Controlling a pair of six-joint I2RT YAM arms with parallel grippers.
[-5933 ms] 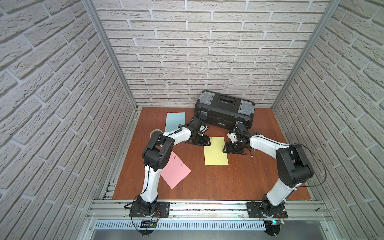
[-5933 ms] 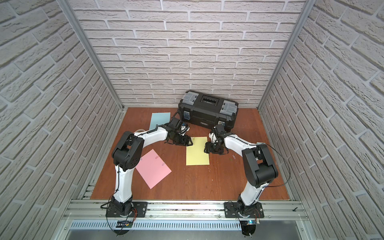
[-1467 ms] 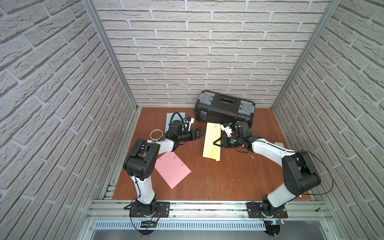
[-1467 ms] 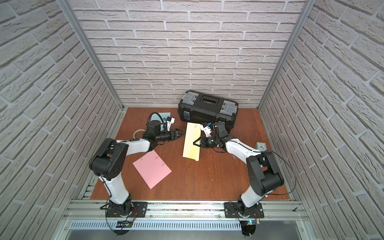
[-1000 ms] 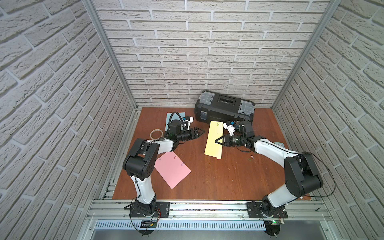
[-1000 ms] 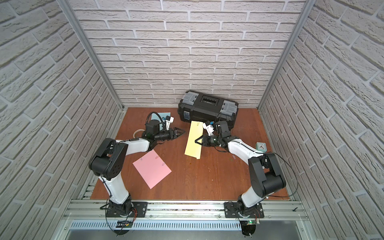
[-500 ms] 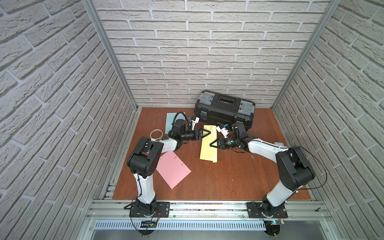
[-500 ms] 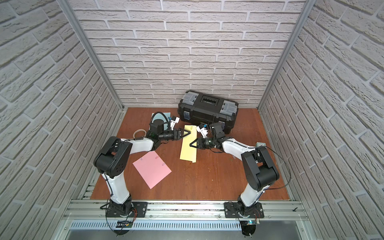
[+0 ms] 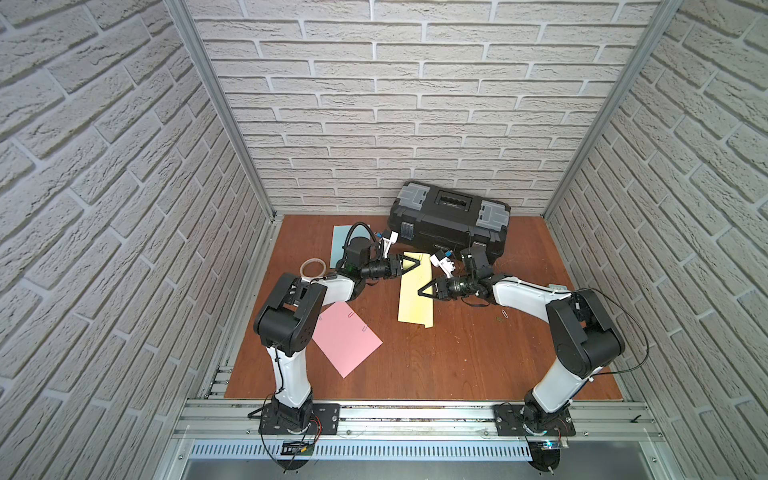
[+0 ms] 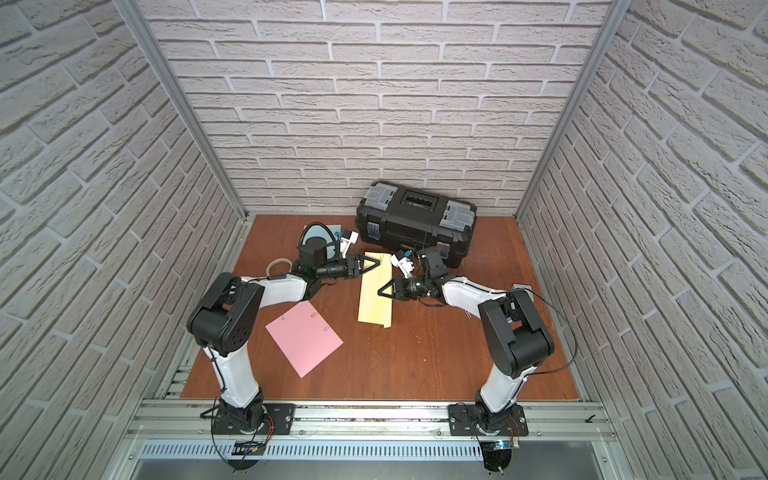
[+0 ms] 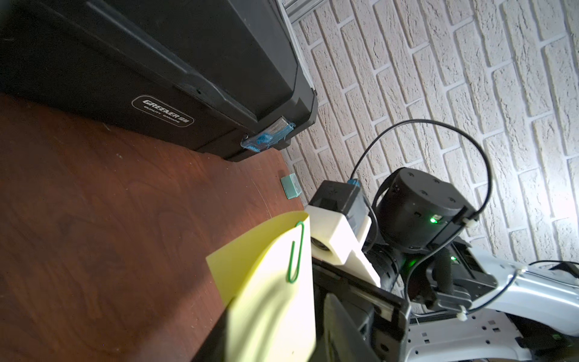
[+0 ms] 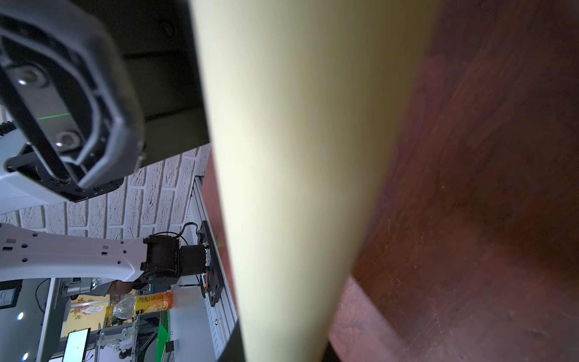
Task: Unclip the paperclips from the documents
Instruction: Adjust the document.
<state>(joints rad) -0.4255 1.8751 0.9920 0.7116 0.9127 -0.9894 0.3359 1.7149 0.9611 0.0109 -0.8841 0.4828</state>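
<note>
Where the left gripper (image 9: pixel 410 263) straddles the yellow sheet (image 9: pixel 412 305) toward the table's (image 9: pixel 457 365) back edge, gripping or not I can't tell, a green paperclip (image 11: pixel 295 254) sits just past its fingertips; the right gripper (image 9: pixel 423 289) pinches the sheet's right edge.

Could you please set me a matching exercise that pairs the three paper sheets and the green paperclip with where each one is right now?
Things:
A. yellow sheet
B. pink sheet
C. light blue sheet
D. green paperclip

Places:
1. flat on the table, beside the left arm
2. clipped over an edge of the yellow sheet
3. held up in the jaws of the right gripper
4. at the back, next to the toolbox

Pairs: A-3, B-1, C-4, D-2.
</note>
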